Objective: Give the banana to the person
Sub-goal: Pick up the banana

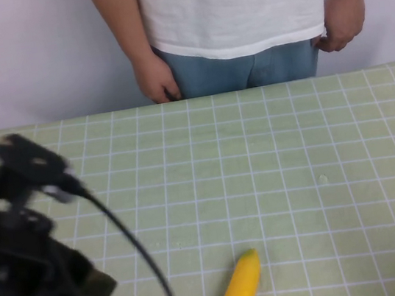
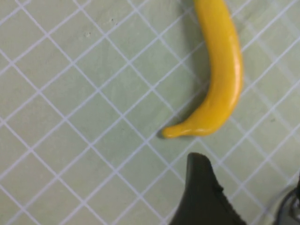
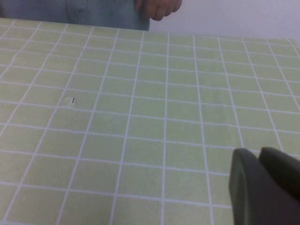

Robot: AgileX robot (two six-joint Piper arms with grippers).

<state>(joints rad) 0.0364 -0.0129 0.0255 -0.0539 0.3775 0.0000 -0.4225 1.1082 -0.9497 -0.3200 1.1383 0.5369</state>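
Note:
The banana [image 1: 238,293] is bright yellow and lies flat on the green grid mat at the near edge, tip pointing away from me. In the left wrist view the banana [image 2: 220,79] lies just beyond my left gripper [image 2: 246,201], stem nub nearest the dark finger [image 2: 202,192]. The gripper is open, empty and not touching it. In the high view my left gripper [image 1: 78,292] hovers left of the banana. The person [image 1: 236,8], in a white T-shirt and jeans, stands behind the far edge with hands down. My right gripper [image 3: 265,185] is shut, empty, low over the mat.
The green grid mat [image 1: 296,163] covers the table. A black cable [image 1: 135,250] hangs from the left arm towards the near edge, close to the banana. The person's hand [image 3: 157,7] shows at the far edge in the right wrist view.

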